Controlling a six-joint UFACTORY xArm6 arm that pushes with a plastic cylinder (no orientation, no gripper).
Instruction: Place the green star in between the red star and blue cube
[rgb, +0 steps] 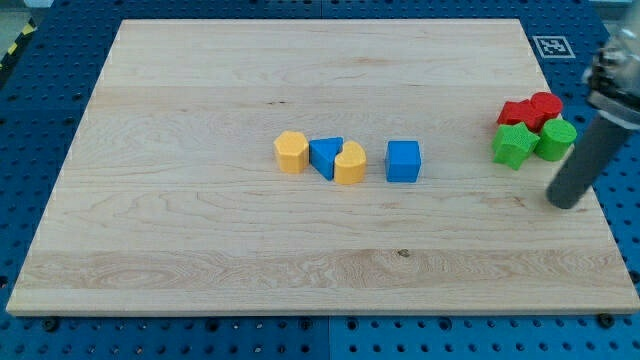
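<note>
The blue cube (403, 161) sits right of the board's centre. At the view's right edge four blocks form a tight cluster. A green block that looks like the star (513, 146) is at its lower left. A second green block (556, 138) touches it on the right. Two red blocks sit just above them, one on the left (517, 113) and one on the right (546, 105); I cannot tell which is the star. My tip (566, 204) rests on the board below and right of the green blocks, clear of them.
A yellow hexagon (291, 152), a blue triangle (325, 156) and a yellow heart (350, 163) stand in a row left of the blue cube. The wooden board's right edge (590, 180) is close to my tip.
</note>
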